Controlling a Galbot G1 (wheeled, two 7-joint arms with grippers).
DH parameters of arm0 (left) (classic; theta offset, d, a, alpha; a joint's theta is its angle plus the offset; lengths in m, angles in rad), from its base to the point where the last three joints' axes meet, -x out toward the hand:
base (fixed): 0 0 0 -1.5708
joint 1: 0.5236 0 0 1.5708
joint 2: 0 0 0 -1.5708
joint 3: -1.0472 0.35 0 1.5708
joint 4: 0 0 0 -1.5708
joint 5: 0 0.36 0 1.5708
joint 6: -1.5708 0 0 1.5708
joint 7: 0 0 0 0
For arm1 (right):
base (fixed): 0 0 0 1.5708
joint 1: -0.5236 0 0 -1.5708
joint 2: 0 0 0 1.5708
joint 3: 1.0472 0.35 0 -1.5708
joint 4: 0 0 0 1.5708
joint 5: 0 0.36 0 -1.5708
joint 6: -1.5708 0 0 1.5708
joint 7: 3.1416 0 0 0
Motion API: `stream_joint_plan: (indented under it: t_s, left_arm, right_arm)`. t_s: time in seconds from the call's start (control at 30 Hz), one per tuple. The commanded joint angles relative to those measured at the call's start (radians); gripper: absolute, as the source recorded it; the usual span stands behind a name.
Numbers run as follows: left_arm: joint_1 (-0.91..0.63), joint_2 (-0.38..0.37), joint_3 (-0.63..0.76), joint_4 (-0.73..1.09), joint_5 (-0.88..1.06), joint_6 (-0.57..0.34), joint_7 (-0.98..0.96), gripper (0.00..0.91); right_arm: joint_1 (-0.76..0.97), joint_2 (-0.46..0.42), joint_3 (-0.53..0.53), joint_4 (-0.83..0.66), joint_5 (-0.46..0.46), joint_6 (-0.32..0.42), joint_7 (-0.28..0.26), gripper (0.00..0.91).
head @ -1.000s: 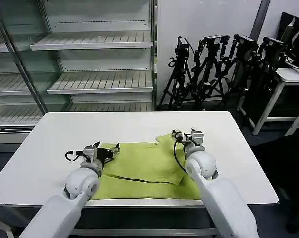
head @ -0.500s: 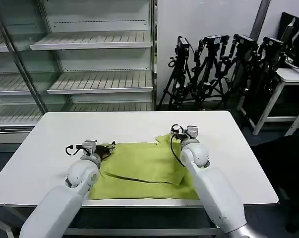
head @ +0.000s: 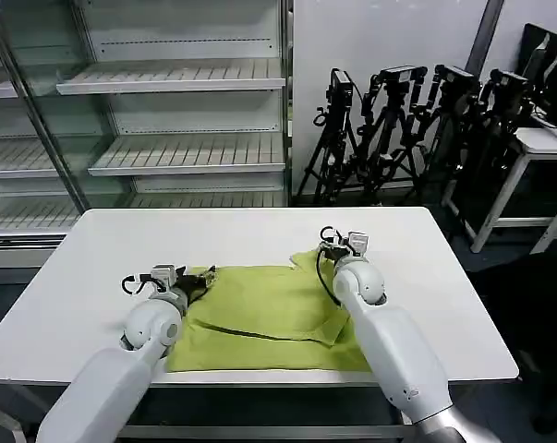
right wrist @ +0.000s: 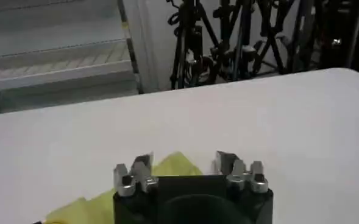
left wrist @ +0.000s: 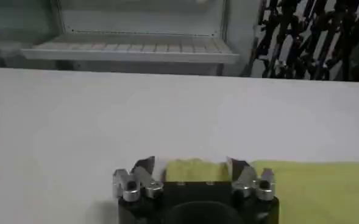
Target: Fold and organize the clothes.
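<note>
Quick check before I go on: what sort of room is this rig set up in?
Probably a robotics lab or test studio, not a home: empty white slatted display shelves behind the white rectangular table, and a row of black camera tripods against the wall.

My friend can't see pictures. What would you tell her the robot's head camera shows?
A lime green T-shirt lies partly folded on a white table, with a robot gripper at each far corner: the left gripper and the right gripper, both open. Behind the table are empty shelves and black tripods.
</note>
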Motion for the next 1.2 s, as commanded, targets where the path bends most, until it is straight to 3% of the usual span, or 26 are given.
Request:
stream_joint_plan:
  t_s: [0.03, 0.4, 0.67, 0.87, 1.2]
  left_arm:
    - [0.006, -0.002, 0.007, 0.01, -0.034, 0.004, 0.004, 0.03]
    - [0.022, 0.0, -0.003, -0.004, -0.035, 0.002, 0.02, 0.03]
    - [0.024, -0.007, -0.021, -0.022, -0.038, 0.0, 0.041, 0.03]
    - [0.03, -0.005, -0.035, -0.065, -0.038, -0.002, 0.048, 0.03]
    - [0.084, 0.035, -0.091, -0.154, -0.005, -0.005, 0.081, 0.03]
  right_arm:
    - [0.001, 0.003, -0.001, -0.004, 0.038, 0.001, 0.01, 0.0]
    - [-0.018, -0.002, 0.004, 0.015, 0.051, 0.003, -0.002, 0.0]
    - [-0.027, -0.003, 0.019, 0.075, -0.003, 0.011, -0.054, 0.0]
    - [-0.049, -0.029, 0.032, 0.155, -0.02, 0.058, -0.088, 0.0]
    - [-0.113, -0.083, 0.061, 0.27, -0.027, 0.08, -0.114, 0.0]
